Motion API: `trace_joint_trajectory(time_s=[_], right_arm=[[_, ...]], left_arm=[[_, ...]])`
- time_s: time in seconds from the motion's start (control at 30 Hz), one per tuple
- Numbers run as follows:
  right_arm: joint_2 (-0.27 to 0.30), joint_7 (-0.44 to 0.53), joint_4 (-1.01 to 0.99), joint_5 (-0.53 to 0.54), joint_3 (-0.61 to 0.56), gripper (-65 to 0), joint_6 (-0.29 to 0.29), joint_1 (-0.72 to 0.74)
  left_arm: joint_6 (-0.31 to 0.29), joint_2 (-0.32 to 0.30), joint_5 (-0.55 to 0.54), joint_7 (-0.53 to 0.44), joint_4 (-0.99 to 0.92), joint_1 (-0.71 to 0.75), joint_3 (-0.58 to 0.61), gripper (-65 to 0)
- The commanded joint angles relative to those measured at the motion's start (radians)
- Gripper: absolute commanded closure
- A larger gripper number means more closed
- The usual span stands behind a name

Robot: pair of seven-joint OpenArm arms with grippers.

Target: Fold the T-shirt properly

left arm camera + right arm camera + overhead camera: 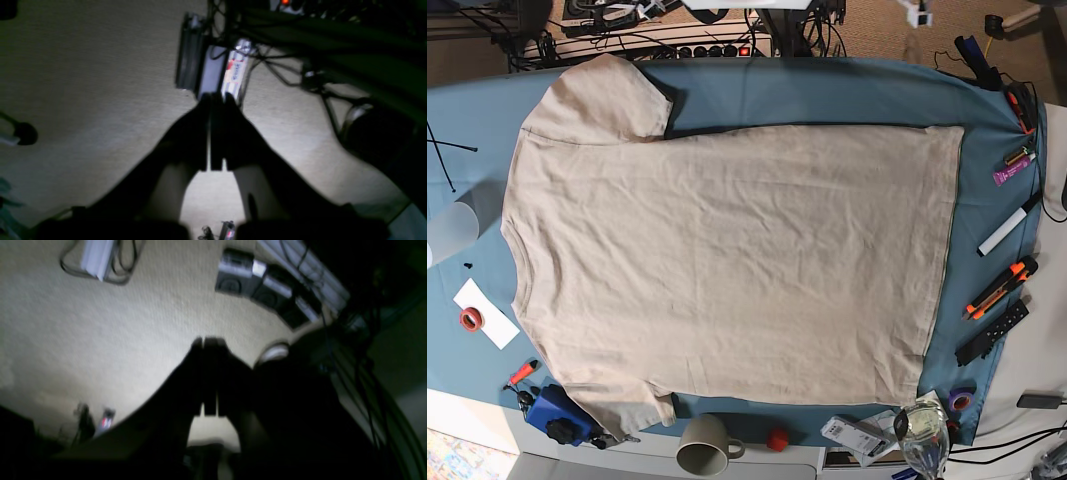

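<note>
The beige T-shirt (727,260) lies spread flat on the blue table cloth (827,85) in the base view, neck to the left and hem to the right. One short sleeve (607,95) points to the top left, the other (632,405) to the bottom left. Neither arm shows in the base view. In the left wrist view my left gripper (217,97) is shut and holds nothing, seen against pale carpet. The right wrist view shows my right gripper (208,340) shut and empty too, also over carpet. The T-shirt is in neither wrist view.
Around the shirt lie a mug (705,443), a red ball (775,438), a clear cup (452,232), a tape roll (470,319), a blue object (557,412), markers (1005,235), an orange cutter (997,290) and a glass (922,430). Boxes (240,273) and cables (277,70) sit on the carpet.
</note>
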Motion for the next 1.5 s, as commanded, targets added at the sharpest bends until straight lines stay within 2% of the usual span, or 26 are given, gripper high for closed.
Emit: trace_joint_trajectory(time_s=[0.0, 0.13, 0.23, 0.37, 0.6, 0.7, 0.87, 1.0, 1.13, 1.27, 1.37, 1.47], right_arm=[[0.034, -0.016, 0.059, 0.002, 0.002, 0.0, -0.016, -0.041], [0.109, -0.073, 0.292, -0.003, 0.031, 0.0, -0.126, -0.181], [0.12, -0.127, 0.461, -0.006, 0.129, 0.0, -0.167, -0.294], [0.117, -0.188, 0.689, 0.012, 0.306, 0.0, -0.171, -0.438], [0.109, -0.336, 1.078, 0.158, 0.646, 0.0, -0.169, -0.628], [0.088, -0.383, 1.201, 0.179, 0.78, 0.0, -0.169, -0.678], [0.027, -0.412, 1.331, 0.177, 0.937, 0.0, -0.169, -0.696], [-0.011, -0.388, 1.356, 0.143, 1.003, 0.0, -0.169, -0.694], [-0.028, -0.394, 1.356, 0.032, 1.009, 0.0, -0.169, -0.693], [-0.069, -0.422, 1.356, -0.054, 1.009, 0.0, -0.171, -0.659], [-0.092, -0.467, 1.356, -0.051, 1.009, 0.0, -0.17, -0.603], [-0.093, -0.48, 1.356, 0.012, 1.009, 0.0, -0.169, -0.576]], left_arm=[[-0.008, -0.009, -0.023, 0.001, 0.047, 0.042, -0.002, 0.0], [-0.008, -0.007, -0.092, 0.02, 0.233, 0.168, -0.002, 0.0], [-0.008, -0.005, -0.163, 0.077, 0.38, 0.256, -0.002, 0.0], [-0.008, -0.006, -0.243, 0.145, 0.569, 0.358, -0.002, 0.0], [-0.008, -0.005, -0.283, 0.184, 0.866, 0.526, -0.002, 0.0], [-0.008, -0.005, -0.304, 0.227, 0.985, 0.59, -0.002, 0.0], [-0.008, -0.005, -0.327, 0.232, 1.128, 0.639, -0.003, 0.0], [-0.008, -0.005, -0.327, 0.235, 1.205, 0.641, -0.003, 0.0], [-0.008, -0.005, -0.327, 0.236, 1.272, 0.641, -0.003, 0.0], [-0.008, -0.006, -0.327, 0.235, 1.308, 0.637, -0.003, 0.0], [-0.008, -0.006, -0.327, 0.236, 1.314, 0.636, -0.003, 0.0], [-0.008, -0.006, -0.327, 0.236, 1.314, 0.636, -0.003, 0.0]])
